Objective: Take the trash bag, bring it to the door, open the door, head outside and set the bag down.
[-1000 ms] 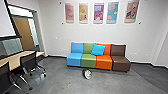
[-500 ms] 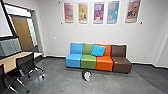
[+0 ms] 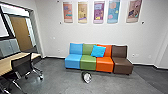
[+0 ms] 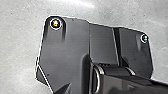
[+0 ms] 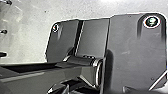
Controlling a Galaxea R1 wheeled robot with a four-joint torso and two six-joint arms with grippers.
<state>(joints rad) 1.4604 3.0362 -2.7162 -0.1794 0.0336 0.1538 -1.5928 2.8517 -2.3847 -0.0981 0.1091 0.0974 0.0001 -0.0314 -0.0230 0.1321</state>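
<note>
Trash bag (image 3: 86, 77), dark with a pale side, sits on the gray floor (image 3: 57, 82) in front of the green seat (image 3: 88, 62) of a multicolored sofa (image 3: 121, 65), apart from both grippers; whether either is wide, narrow or holding anything cannot be told.

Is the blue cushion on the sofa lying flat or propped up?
Propped up: the cushion leans against the green backrest and the orange backrest.
</note>
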